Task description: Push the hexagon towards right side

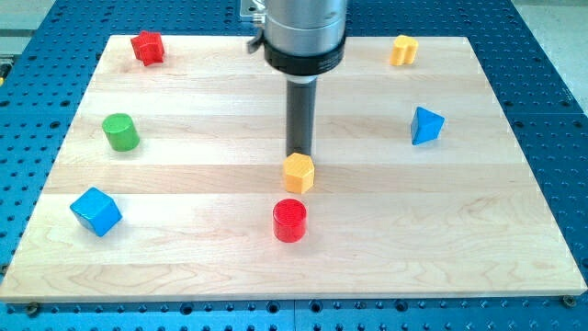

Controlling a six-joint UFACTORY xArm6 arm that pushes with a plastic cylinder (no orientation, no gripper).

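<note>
Yellow hexagon (299,172) sits near the middle of the wooden board (367,239), a little toward the view's bottom. My tip (299,153) stands just above it in the view, at or touching its top edge — contact can't be settled from this angle. No gripper here, so nothing opens or closes; the rod only pushes. Progress, as I judge it: the push to the right looks not yet done, since the hexagon lies about mid-board with the whole right half ahead of it. The tip is also badly placed for the job — it is behind the block toward the view's top, not on its left face, so it likely needs to come round to the left side first. Pushing from where it is would send the block down the view instead. Just below the hexagon, near but apart, a red cylinder (289,221); a downward slip could knock it. The path to the right looks open: the blue triangular block (426,125) lies up and to the right, off a straight rightward line. Farther out: yellow block (402,51) at top right, red block (147,47) at top left, green cylinder (120,132) on the left, blue cube (96,211) at lower left.
</note>
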